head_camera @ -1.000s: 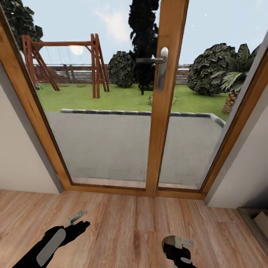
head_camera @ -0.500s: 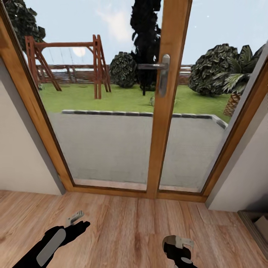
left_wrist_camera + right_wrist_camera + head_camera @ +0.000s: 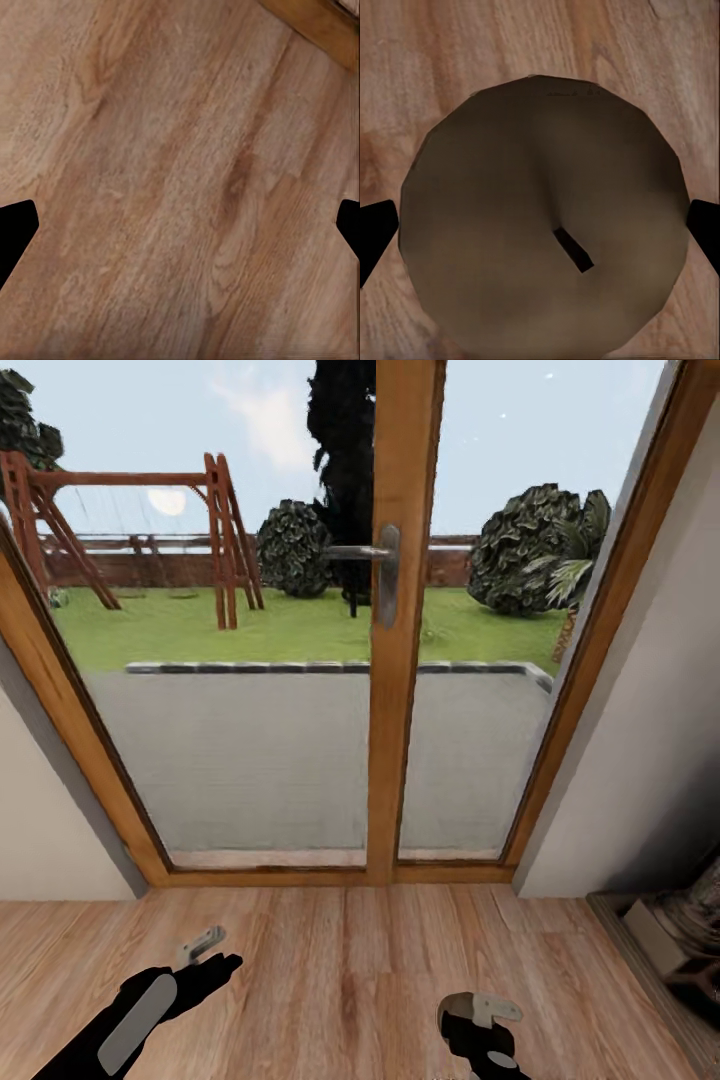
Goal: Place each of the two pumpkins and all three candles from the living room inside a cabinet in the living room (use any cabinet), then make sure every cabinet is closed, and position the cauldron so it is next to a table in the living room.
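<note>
Glass doors (image 3: 405, 660) in a wooden frame stood before us, their metal handle (image 3: 385, 575) at mid height and a lawn with a swing frame (image 3: 130, 530) beyond the panes. We were in transit over the plank floor (image 3: 340, 980), facing away from anything we needed.

Our right gripper (image 3: 482, 1012) hung low over the boards. In its wrist view a round olive-brown candle (image 3: 540, 217), seen from above with a short dark wick, sat between the fingertips (image 3: 375, 232), which pressed against its two sides. We judged it pinched at nearly full spread. Our left gripper (image 3: 203, 948) was spread wide with nothing but floor between its fingers.

The risks we saw came from that grip and from the driving. The candle was almost as wide as the fingers could open, so the hold looked shallow. A sharp turn or a bump could have let it slip and roll across the floor. The doors and the wall (image 3: 640, 760) at the right were close, and the base of a fireplace sat in the right corner, so a careless swing of the base might have clipped an arm before we reached a cabinet.
</note>
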